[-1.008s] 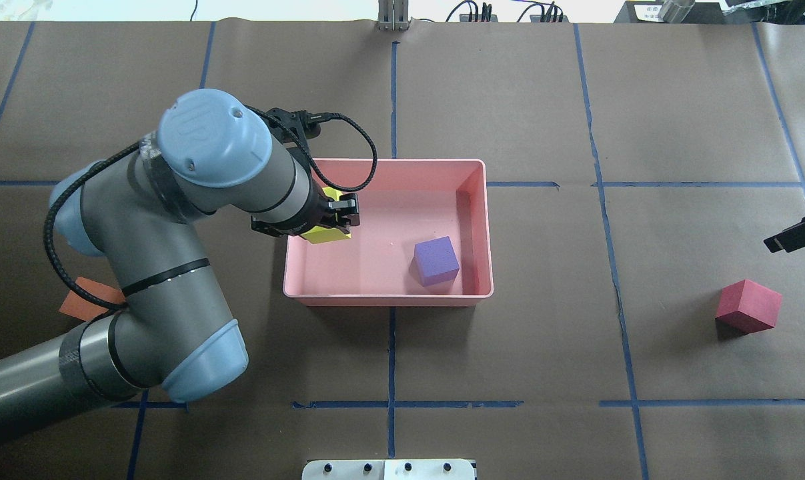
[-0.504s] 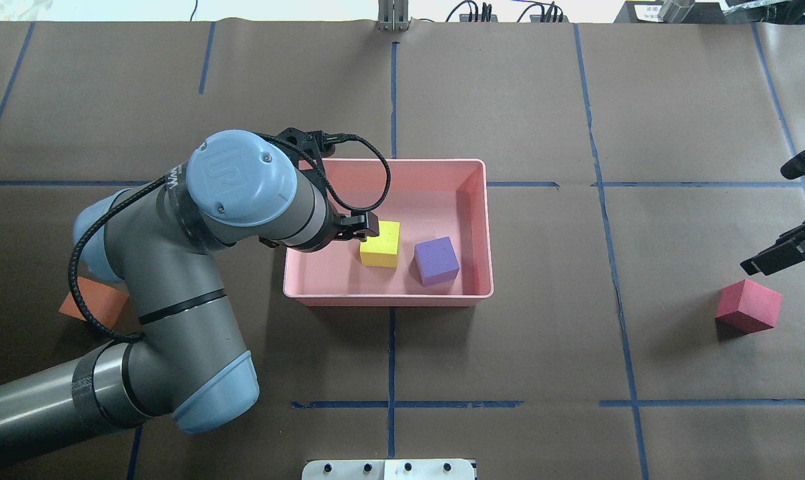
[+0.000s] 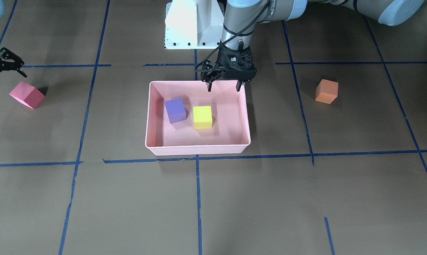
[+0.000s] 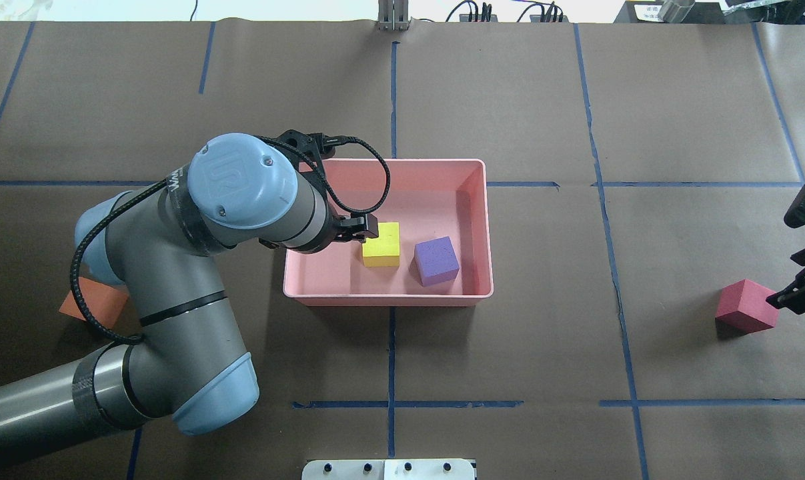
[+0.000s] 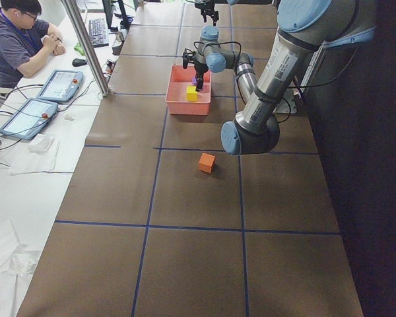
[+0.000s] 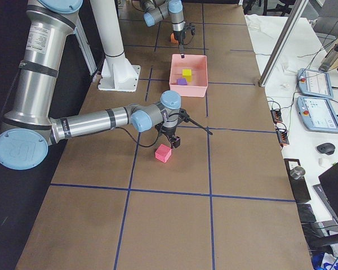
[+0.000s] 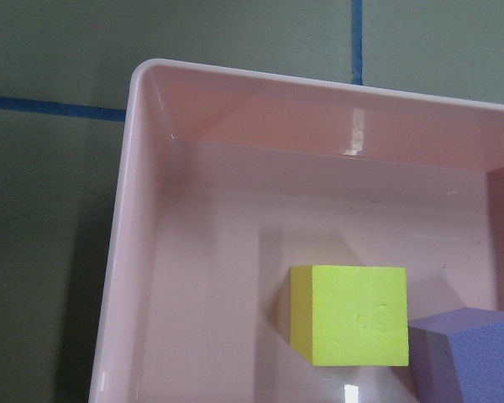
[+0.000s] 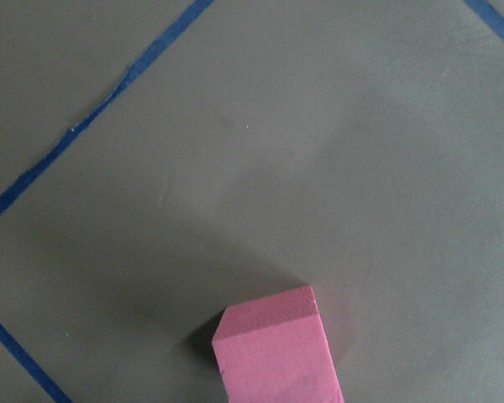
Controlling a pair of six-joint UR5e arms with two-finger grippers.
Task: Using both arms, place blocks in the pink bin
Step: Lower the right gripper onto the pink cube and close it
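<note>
Brown papered surface [image 3: 305, 198], blue-taped. Pink bin [image 3: 197, 150] holds purple block [image 3: 175, 109] and yellow-green block [image 3: 202, 117]. Left fingers [image 3: 241, 85] spread, empty, above bin's left end. Right fingers [image 4: 795, 298] spread, just beside red-pink block [image 4: 745, 305]. Orange block [image 3: 327, 91] well apart.

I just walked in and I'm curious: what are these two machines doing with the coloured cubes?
Two robot arms are putting foam blocks into a pink bin. The purple block and yellow block already sit inside, and the left pincer hangs open over the bin. The right pincer, open, hovers by the red-pink block on the table. The orange block waits untouched.
</note>
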